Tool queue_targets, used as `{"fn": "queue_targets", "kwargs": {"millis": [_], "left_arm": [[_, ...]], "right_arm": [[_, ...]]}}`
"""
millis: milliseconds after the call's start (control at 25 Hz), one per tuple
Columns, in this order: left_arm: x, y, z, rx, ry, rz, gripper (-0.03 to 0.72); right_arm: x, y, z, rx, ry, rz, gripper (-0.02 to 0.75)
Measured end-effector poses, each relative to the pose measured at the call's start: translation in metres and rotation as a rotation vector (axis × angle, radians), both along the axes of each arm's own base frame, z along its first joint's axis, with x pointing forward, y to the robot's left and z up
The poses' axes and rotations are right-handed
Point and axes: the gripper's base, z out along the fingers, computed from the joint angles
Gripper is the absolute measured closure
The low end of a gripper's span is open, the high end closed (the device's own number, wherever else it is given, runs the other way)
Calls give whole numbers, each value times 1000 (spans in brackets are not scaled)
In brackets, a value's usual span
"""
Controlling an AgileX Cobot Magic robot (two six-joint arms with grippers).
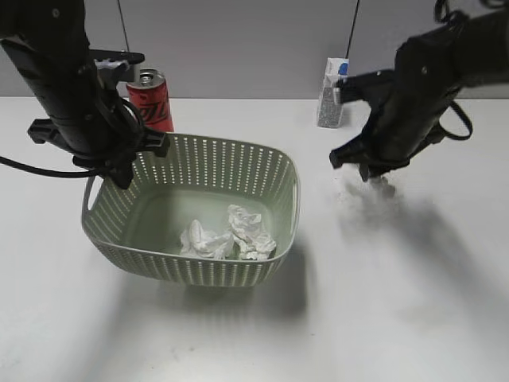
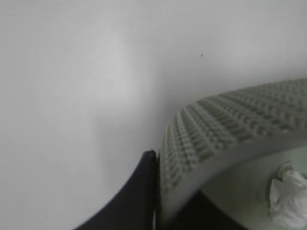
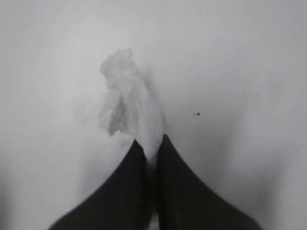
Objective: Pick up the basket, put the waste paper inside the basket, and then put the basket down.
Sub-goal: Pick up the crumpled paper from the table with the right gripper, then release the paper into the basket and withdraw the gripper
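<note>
The pale green slotted basket point(image 1: 238, 171) is held tilted above the white table, its left end raised. My left gripper point(image 1: 119, 163) is shut on the basket's left wall, which shows in the lower right of the left wrist view point(image 2: 216, 134). Two crumpled white paper wads point(image 1: 227, 235) lie inside the basket; one shows in the left wrist view point(image 2: 288, 196). My right gripper point(image 1: 374, 177) is to the right of the basket, above the table, shut on another white paper wad point(image 3: 127, 103) that hangs from its fingertips point(image 3: 149, 143).
A red drink can point(image 1: 151, 99) stands behind the basket's left end. A small white-and-blue carton point(image 1: 332, 91) stands at the back, near the right arm. A grey wall runs behind the table.
</note>
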Motion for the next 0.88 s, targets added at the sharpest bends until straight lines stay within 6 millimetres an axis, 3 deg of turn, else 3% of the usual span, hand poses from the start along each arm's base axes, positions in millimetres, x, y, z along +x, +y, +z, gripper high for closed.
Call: {"fn": "queue_targets", "kwargs": {"millis": [160, 280, 400, 520, 680, 760, 880], "left_arm": [[1, -1, 0, -10, -12, 3, 688], [2, -2, 1, -21, -16, 7, 688], [2, -2, 1, -23, -17, 8, 688], [2, -2, 1, -24, -16, 9, 688], [2, -2, 1, -28, -16, 12, 688], [2, -2, 1, -29, -15, 12, 688], [1, -2, 1, -29, -15, 12, 688]], "right_arm": [[-18, 14, 73, 215, -110, 41, 729], [-42, 38, 118, 377, -198, 201, 730], [-63, 66, 141, 464, -271, 345, 731], [-75, 91, 138, 475, -287, 425, 731], [-82, 117, 109, 453, -218, 481, 689], [-82, 125, 95, 438, -182, 494, 564], [-82, 128, 83, 427, -154, 495, 287]]}}
